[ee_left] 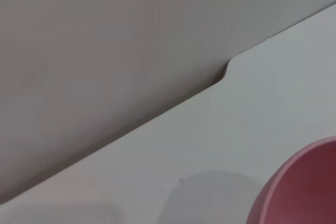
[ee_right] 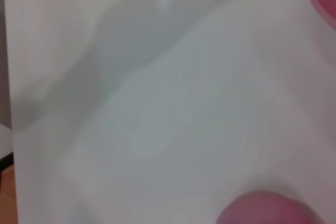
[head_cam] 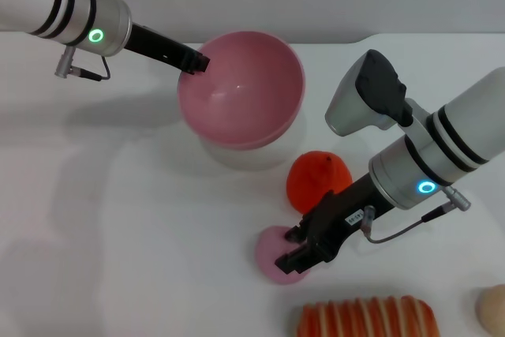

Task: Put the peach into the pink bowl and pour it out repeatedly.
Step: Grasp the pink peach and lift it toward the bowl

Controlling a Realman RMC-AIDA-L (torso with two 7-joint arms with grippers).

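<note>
Peach [head_cam: 272, 256]: near, right gripper [head_cam: 302, 254] open above it
Bowl: pink bowl [head_cam: 241, 88] far, left gripper [head_cam: 195, 63] pinching rim
Risk: round peach may slip and roll

The head view looks steeply down on the white desk [head_cam: 118, 234] from above, taking in both arms. The left wrist view sits low and close, facing the desk's far edge and grey wall — the round matte pink bowl [head_cam: 241, 88] [ee_left: 302, 187] is shared. The right wrist view skims close over the desk, sharing the small pale pink-mauve peach [head_cam: 272, 252] [ee_right: 262, 209].
</note>
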